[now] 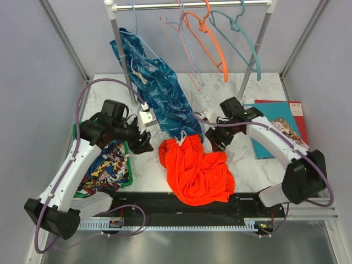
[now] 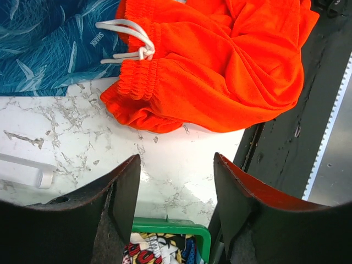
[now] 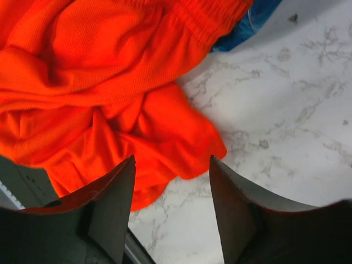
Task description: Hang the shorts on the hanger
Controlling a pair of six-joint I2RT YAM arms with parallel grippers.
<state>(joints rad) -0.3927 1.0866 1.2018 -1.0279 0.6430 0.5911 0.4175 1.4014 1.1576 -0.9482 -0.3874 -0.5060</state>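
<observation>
I see shorts as soft crumpled orange-red heap, gathered elastic waistband, white cord drawstring. They lie front-centre on table, hem over black strip. Left gripper spread, empty, above marble near waistband. Right gripper spread, empty, over shorts' other edge. Hanger: thin teal plastic, hooked on metal rail at back. Tabletop white veined marble; plain grey walls.

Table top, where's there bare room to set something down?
Bare marble between the green bin and the shorts, a narrow strip. A wider patch between the shorts and the books, under the right arm. Also the back right corner by the rack post. Crowded: the middle, with the shorts and blue garment.
</observation>
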